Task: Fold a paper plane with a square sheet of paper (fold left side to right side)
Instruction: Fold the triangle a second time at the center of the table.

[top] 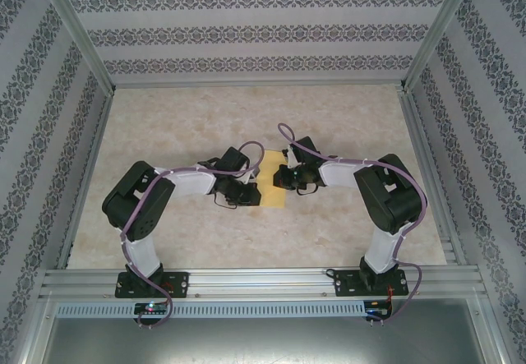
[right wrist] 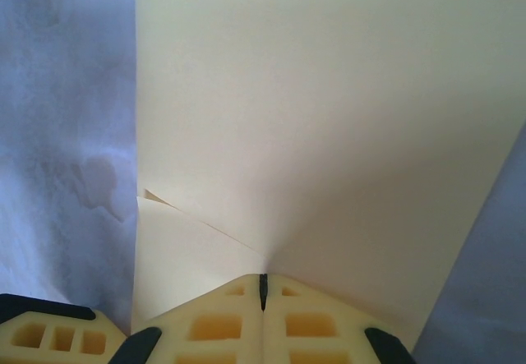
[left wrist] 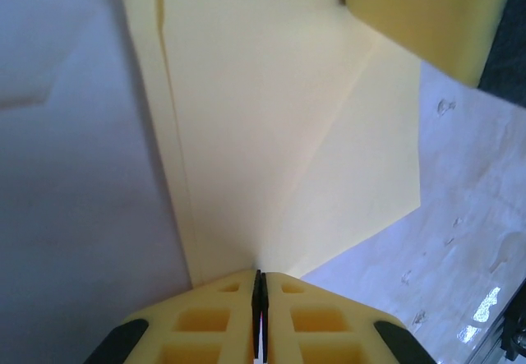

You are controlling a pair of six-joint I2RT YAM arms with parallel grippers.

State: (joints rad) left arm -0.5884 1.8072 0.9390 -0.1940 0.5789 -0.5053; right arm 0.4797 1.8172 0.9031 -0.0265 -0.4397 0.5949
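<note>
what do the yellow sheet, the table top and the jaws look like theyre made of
The sheet: thin matte paper, judging by its sharp creases and dull, printless yellow face. The table top: beige marbled laminate or stone, I can't tell which; fairly glossy, as light glints off it. The jaws of the left gripper: probably moulded yellow plastic, matte, with hollow square pockets.

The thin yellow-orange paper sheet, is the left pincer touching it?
Touching. The left wrist view shows the left pincer shut on the thin yellow-orange paper sheet, whose creases fan out right from its closed fingertips.
</note>
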